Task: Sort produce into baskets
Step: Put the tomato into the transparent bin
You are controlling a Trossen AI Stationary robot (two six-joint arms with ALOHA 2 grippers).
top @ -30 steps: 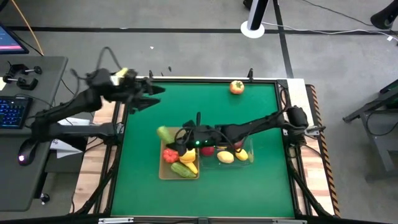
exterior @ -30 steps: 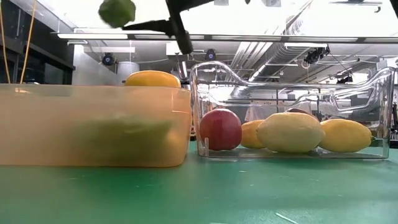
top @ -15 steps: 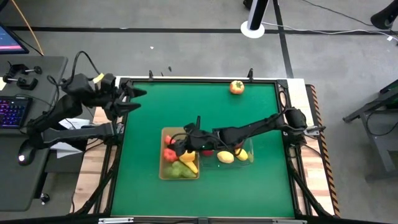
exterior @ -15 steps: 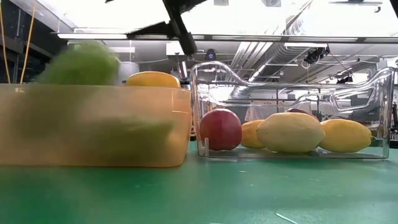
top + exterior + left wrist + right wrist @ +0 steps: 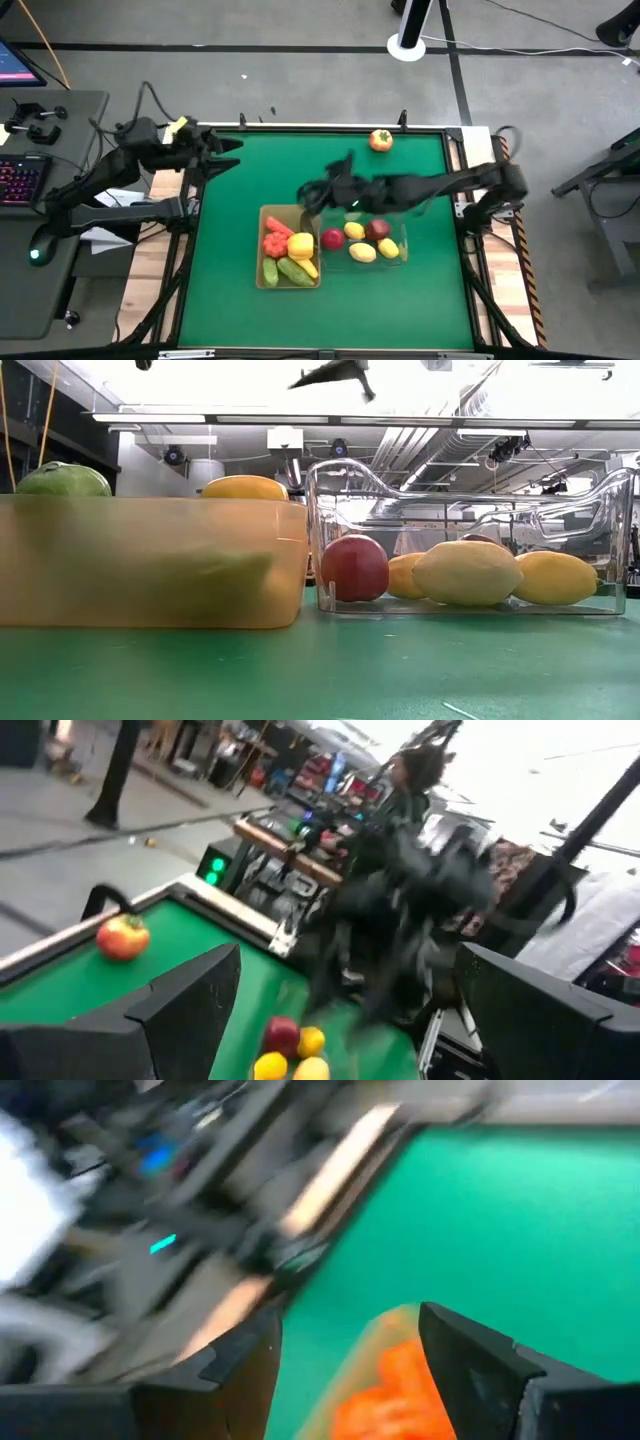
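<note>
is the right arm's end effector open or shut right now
Open. The right wrist view shows the right end effector with its two dark fingers spread apart, nothing between them, above the tan basket.

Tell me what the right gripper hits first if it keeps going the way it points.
Probably nothing on the table soon. The right gripper, fingers open and empty, points across bare green mat, above the opaque tan bin's far end, toward the left side. Its height is unclear, so that bin's rim might be grazed.

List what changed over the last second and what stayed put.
The green cucumber the right gripper carried now lies in the tan basket; that gripper, open and empty, has pulled back past the basket's far edge. The left gripper drew back to the table's far left corner. The clear basket, its fruit, and the tomato by the far edge stayed put.
</note>
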